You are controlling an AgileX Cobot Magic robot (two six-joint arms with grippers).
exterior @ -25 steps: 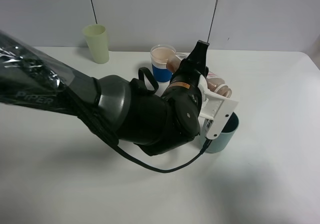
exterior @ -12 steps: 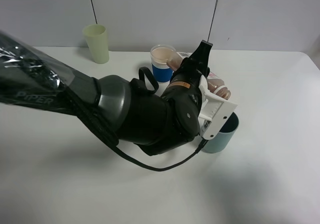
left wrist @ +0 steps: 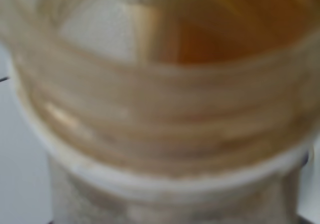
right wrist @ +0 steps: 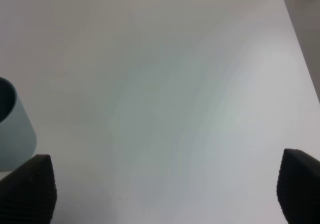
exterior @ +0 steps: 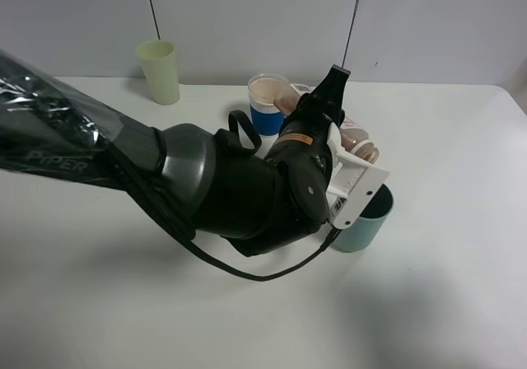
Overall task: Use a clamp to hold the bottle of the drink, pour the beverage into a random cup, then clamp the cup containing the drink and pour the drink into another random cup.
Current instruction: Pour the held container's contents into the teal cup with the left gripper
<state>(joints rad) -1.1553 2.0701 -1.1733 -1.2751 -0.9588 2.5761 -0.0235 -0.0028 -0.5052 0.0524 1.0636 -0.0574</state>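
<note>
The left clamp [exterior: 329, 114], fingers pinching the bottle [exterior: 360, 141], has tipped slightly further over the teal cup [exterior: 370, 217]: pouring likely under way; right clamp [right wrist: 160, 191] fingers spread, empty

Arm [exterior: 230, 192] overhangs teal cup [exterior: 370, 221], open table [exterior: 461, 221] rightward

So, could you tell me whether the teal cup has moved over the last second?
No. The teal cup keeps the same place relative to the blue-banded cup behind it.

- Dull teal cup [exterior: 370, 225], darker inside.
- Blue-banded white cup [exterior: 264, 115], pinkish inside.
- Pale green tumbler [exterior: 160, 71].
- Clear bottle [left wrist: 160, 134], brown-tinted.
- Black arm [exterior: 230, 189], white bracket [exterior: 356, 184].
</note>
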